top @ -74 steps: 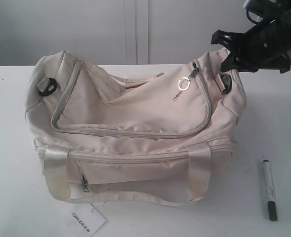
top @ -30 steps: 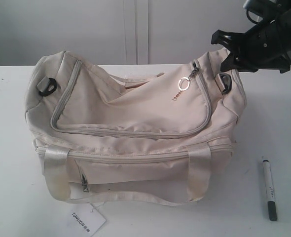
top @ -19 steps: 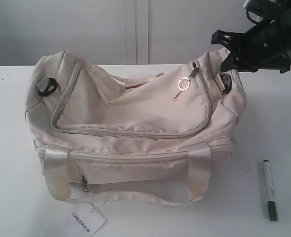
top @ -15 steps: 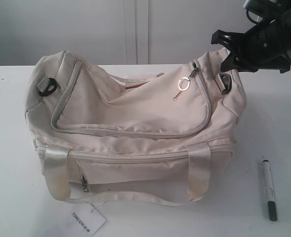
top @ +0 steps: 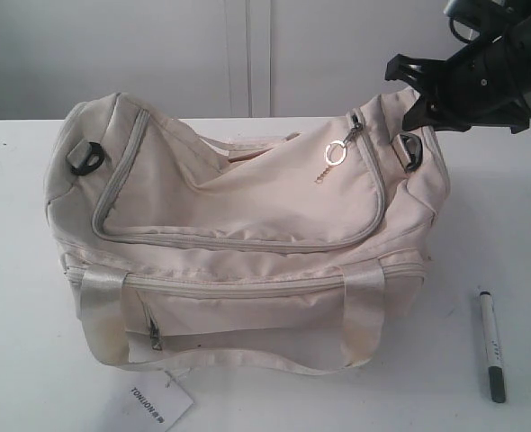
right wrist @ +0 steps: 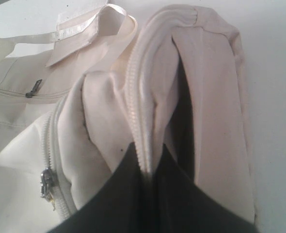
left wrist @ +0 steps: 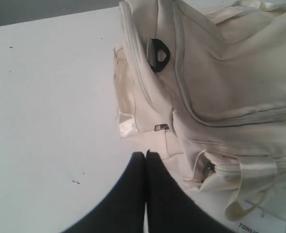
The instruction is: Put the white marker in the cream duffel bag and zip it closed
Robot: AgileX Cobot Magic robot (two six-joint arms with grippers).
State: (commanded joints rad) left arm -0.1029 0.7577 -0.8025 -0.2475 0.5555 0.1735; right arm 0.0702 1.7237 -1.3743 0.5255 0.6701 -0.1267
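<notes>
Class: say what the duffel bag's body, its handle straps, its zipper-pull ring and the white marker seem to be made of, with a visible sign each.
The cream duffel bag looks like matte woven fabric: it sags and creases. The handle straps look like satin: they shine. The zipper-pull ring is likely metal: thin, bright. The white marker seems plastic: smooth barrel.

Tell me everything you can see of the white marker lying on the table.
The white marker is a slim, pen-like stick. Its white barrel looks like plastic and carries faint dark print. It has a dark grey-green cap on the end nearer the exterior camera and a small black tip at the far end. It lies flat on the white table, pointing almost straight away from the camera, to the right of the cream duffel bag and clear of it. Only the table touches it.
</notes>
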